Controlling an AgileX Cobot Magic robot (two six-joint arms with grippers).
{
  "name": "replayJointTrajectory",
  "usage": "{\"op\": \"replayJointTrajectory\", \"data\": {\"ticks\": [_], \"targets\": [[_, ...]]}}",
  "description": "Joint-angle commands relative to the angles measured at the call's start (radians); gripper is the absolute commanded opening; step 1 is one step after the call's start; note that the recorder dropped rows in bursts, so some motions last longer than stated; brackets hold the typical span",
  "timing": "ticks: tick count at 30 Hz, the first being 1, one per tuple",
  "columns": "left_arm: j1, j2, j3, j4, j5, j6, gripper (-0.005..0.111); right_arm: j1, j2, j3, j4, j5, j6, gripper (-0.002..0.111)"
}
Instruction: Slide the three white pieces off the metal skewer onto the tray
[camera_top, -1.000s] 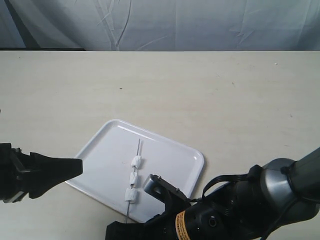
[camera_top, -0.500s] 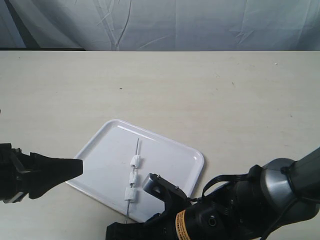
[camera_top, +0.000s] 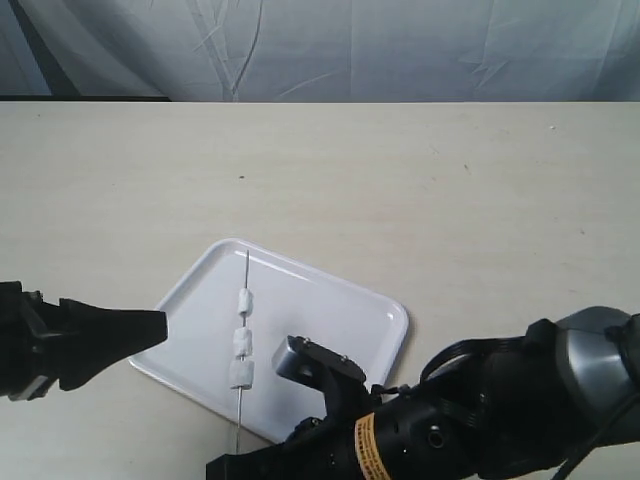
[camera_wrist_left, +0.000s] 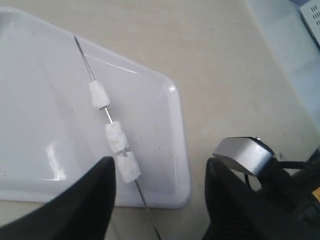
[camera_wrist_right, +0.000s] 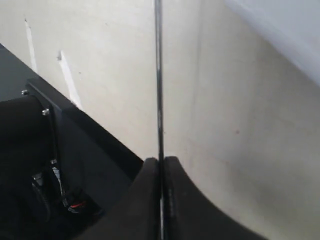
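Observation:
The tray (camera_top: 330, 300) lies on the table, near the front middle. The metal skewer (camera_top: 246, 270) runs lengthwise over its left half, with the three white pieces (camera_top: 241, 342) threaded in a row on it. My right gripper (camera_wrist_right: 161, 164) is shut on the skewer's (camera_wrist_right: 158, 75) near end, just off the tray's front edge (camera_top: 232, 463). My left gripper (camera_wrist_left: 160, 200) is open, and nothing is between its fingers. The left fingers are still well short of the white pieces (camera_wrist_left: 128, 167). In the exterior view the left gripper (camera_top: 150, 327) points at the tray's left edge.
The right arm's dark body with a yellow label (camera_top: 450, 430) fills the front right. Its silver block (camera_wrist_left: 245, 152) shows beside the tray's corner (camera_wrist_left: 175, 100). A grey curtain (camera_top: 320, 50) hangs behind the beige table (camera_top: 450, 180).
The skewer with its three pieces has shifted left and farther back over the tray. The right gripper rose slightly and turned. The left gripper has barely moved.

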Motion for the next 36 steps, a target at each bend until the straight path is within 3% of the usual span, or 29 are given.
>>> {"op": "replayJointTrajectory", "data": {"ticks": [1, 6, 14, 26, 36], "targets": [[-0.006, 0.031, -0.001, -0.058, 0.024, 0.01, 0.058, 0.001, -0.062, 0.008, -0.096, 0.018, 0.073, -0.001], [-0.006, 0.193, -0.042, -0.138, -0.026, 0.056, 0.061, 0.001, -0.14, 0.06, -0.154, 0.016, 0.098, -0.001], [-0.006, 0.449, -0.156, -0.187, -0.266, 0.073, 0.061, 0.001, -0.204, 0.061, -0.21, 0.029, 0.131, -0.001], [-0.006, 0.751, -0.181, -0.263, -0.338, 0.204, 0.061, 0.001, -0.212, 0.061, -0.217, 0.018, 0.131, -0.001], [-0.015, 0.874, -0.251, -0.288, -0.382, 0.237, 0.061, 0.001, -0.212, 0.061, -0.217, 0.007, 0.131, -0.001]]}}
